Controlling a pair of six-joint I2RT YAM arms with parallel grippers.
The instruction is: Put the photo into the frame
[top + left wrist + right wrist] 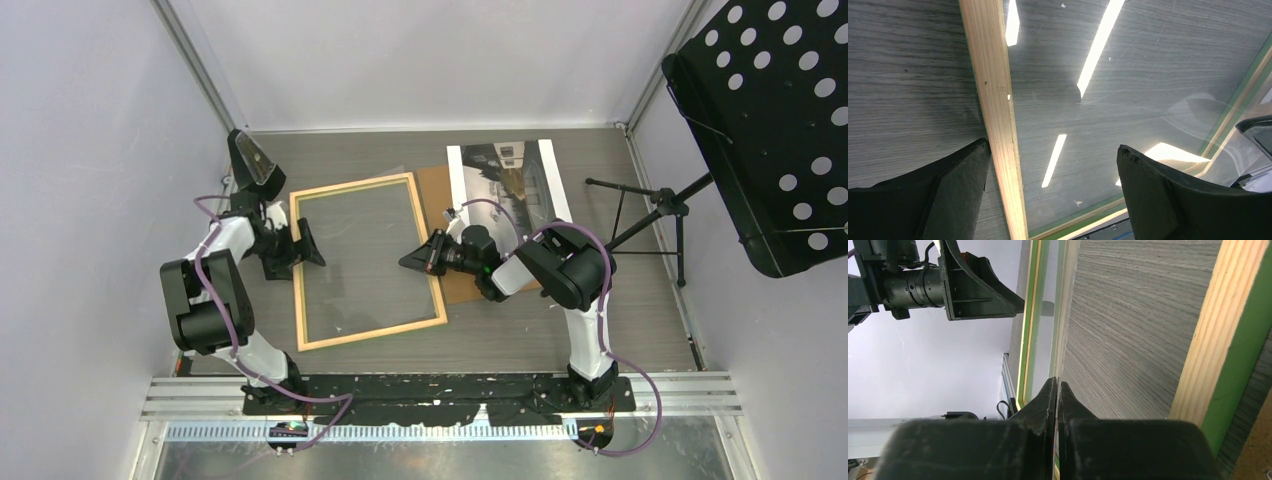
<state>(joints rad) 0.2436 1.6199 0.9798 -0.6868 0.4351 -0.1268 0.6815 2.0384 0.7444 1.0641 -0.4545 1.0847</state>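
Nearest my left wrist camera are the two black fingers of the left gripper (1053,150), standing wide apart with nothing between them but the left rail of the frame (998,100), which runs close by the left finger; I cannot tell whether the fingers touch the wood. On the right wrist camera the right gripper (1057,382) has its fingers pressed together. Its tips point across the inside of the frame, and I cannot tell whether anything thin is pinched there. From above, the frame (298,290) lies flat on the grey table (620,300) with its pale wood back upward and a green edge showing along the inner lip. A clear sheet (365,255) lies over it and throws back the ceiling lights. The left gripper (305,245) is at the frame's left rail and the right gripper (412,260) at its right rail. The photo (500,175) is not in the frame: it lies beyond the right arm toward the far side, with white bands down both long edges, resting partly on the brown board (432,195) just beside the frame. A black perforated music stand (770,120) is at the far right.
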